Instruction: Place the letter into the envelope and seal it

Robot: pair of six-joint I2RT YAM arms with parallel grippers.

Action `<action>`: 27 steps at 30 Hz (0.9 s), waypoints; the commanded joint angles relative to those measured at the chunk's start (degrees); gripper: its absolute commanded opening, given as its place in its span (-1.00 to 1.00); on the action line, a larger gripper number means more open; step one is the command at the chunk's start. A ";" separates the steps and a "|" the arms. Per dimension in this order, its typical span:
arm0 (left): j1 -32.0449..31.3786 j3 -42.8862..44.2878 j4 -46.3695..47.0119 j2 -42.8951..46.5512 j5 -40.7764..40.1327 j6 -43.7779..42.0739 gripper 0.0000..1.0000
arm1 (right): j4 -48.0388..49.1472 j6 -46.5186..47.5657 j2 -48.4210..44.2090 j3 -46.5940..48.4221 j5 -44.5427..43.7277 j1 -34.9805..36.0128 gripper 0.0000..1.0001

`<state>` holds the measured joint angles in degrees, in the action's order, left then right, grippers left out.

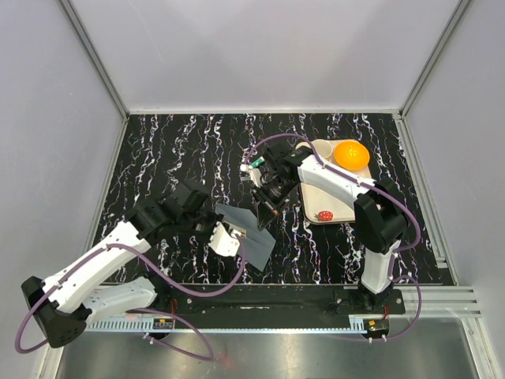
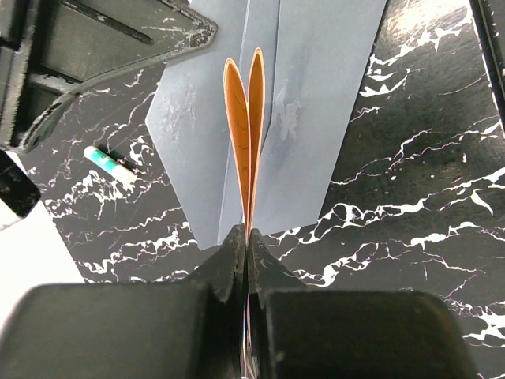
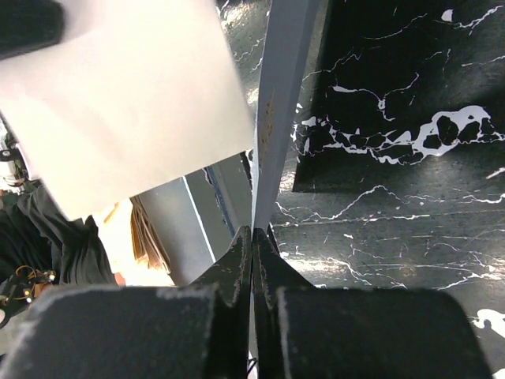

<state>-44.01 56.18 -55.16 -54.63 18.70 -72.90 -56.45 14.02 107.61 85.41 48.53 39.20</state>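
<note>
Looking down the left wrist view, I see my left hand (image 2: pixel 246 237) squeezed shut on the letter (image 2: pixel 239 118). The letter stands on its edge and runs straight up the frame, over the envelope (image 2: pixel 316 103). My right hand (image 3: pixel 252 237) pinches the envelope's edge. The letter's near end hides between the fingers.
</note>
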 commanded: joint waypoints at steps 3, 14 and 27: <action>-2.39 2.70 3.82 -2.76 -5.69 3.38 -1.00 | 0.46 -3.03 -3.73 1.96 1.30 1.32 -1.00; -7.76 2.70 5.32 -6.45 -4.20 5.58 -1.00 | 2.13 -3.65 -4.78 1.26 2.27 2.55 -1.00; -8.99 2.17 7.78 -8.30 5.56 8.48 -1.00 | 3.89 -3.21 -5.66 -0.68 6.66 4.13 -1.00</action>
<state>-52.27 57.25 -50.46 -62.41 19.86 -65.23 -54.46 10.63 105.16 84.99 50.78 42.06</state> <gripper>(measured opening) 0.002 0.009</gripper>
